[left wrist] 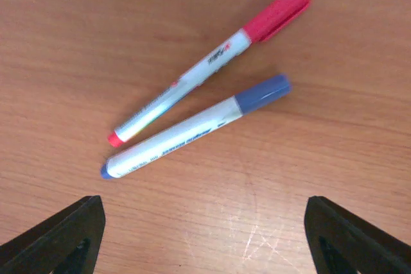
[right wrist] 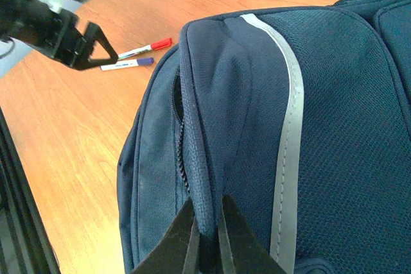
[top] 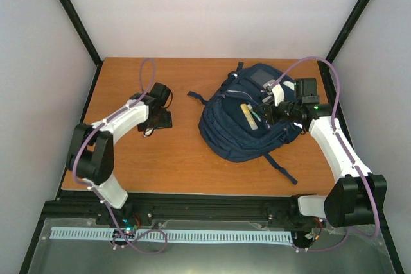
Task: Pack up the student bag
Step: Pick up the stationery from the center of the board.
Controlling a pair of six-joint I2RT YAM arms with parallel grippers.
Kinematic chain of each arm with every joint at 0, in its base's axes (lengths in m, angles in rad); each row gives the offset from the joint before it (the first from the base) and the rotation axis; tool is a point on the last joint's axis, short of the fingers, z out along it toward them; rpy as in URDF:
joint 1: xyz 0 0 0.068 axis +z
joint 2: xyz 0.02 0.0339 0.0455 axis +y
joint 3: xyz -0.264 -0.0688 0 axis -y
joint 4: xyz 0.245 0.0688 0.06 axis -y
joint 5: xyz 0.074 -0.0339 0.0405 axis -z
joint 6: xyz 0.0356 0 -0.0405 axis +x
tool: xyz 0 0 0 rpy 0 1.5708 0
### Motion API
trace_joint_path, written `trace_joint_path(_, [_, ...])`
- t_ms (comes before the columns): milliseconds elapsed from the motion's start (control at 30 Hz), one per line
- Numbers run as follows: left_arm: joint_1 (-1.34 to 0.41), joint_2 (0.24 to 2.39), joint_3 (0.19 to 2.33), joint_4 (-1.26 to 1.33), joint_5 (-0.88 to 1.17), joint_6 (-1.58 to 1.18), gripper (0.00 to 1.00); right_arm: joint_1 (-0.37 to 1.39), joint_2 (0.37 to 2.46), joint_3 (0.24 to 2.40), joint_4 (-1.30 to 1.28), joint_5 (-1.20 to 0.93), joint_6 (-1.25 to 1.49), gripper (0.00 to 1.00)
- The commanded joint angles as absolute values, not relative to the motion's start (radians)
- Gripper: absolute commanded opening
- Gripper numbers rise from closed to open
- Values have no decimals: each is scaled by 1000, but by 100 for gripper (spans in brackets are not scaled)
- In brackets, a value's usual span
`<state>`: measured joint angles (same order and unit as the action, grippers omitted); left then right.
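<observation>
Student bag (right wrist: 321, 133) is pinched at a fabric fold by the right pincer (right wrist: 207, 239); red marker (left wrist: 212, 62) and blue marker (left wrist: 192, 129), not yet packed, are shown on the tabletop (left wrist: 64, 30) just ahead of the spread left pincer (left wrist: 204, 205).

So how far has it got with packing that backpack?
Done: a pale stick seems to lie in the opening of the backpack. In hand: the right gripper pinches the fabric by the zipper; the left gripper hangs open above a red pen and a blue pen. Left: both pens are on the table, unpacked.
</observation>
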<state>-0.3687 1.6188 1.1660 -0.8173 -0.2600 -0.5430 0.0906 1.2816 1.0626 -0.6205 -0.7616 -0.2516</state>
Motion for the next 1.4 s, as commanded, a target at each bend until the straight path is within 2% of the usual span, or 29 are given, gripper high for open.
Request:
trace_joint_path(0, [-308, 1705, 1205, -872, -166, -497, 83, 78, 1235, 1064, -553, -838, -275, 3])
trace_joint_path(67, [-294, 1735, 1210, -861, -147, -488, 79, 72, 1235, 1065, -555, -845, -273, 3])
trace_joint_path(167, [-288, 1780, 1237, -853, -146, -460, 77, 69, 1237, 1068, -558, -849, -272, 3])
trace_joint_path(667, [-273, 1919, 1323, -863, -86, -420, 74, 58, 1246, 1067, -564, -857, -277, 3])
trace_joint_path(933, [-273, 1928, 1307, -863, -60, -413, 72, 58, 1250, 1068, -566, -861, -280, 3])
trace_joint_path(1100, [-273, 1845, 1304, -838, -72, -398, 71, 57, 1252, 1067, -566, -864, -280, 3])
trace_joint_path(1167, [-273, 1822, 1310, -838, -113, -399, 72, 57, 1252, 1067, -567, -863, -281, 3])
trace_joint_path(1267, [-268, 1832, 1324, -855, -176, -407, 80, 57, 1252, 1068, -567, -864, -281, 3])
trace_joint_path(1367, [-253, 1882, 1331, -870, -145, -413, 79, 57, 1251, 1068, -568, -864, -280, 3])
